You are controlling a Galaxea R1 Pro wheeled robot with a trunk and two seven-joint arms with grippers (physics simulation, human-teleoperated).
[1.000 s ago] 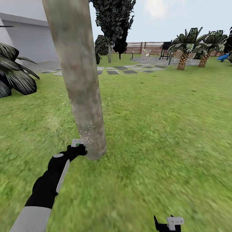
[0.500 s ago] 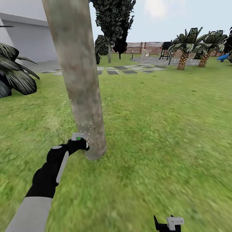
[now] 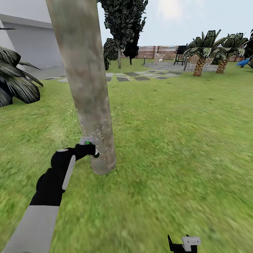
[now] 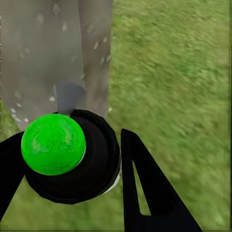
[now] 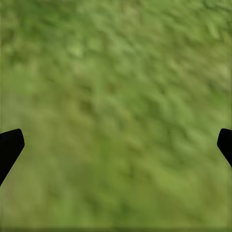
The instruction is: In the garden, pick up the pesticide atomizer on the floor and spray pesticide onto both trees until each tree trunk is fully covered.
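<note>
Pesticide atomizer (image 3: 86, 142) is mostly hidden in the head view, only its green spot and a bit of its body showing at the left gripper (image 3: 85, 150). In the left wrist view, black fingers (image 4: 145, 188) pinch its dark body, the nozzle nearly touching the tree trunk (image 3: 88, 80), whose top is cut off. White specks dot the bark near the nozzle. The left arm reaches forward and low over the grass floor (image 3: 175, 140). Compared with a second ago, the bottle sits higher on the trunk. The right gripper (image 3: 183, 244) is partly cropped; its fingers (image 5: 9, 147) are spread wide over grass.
</note>
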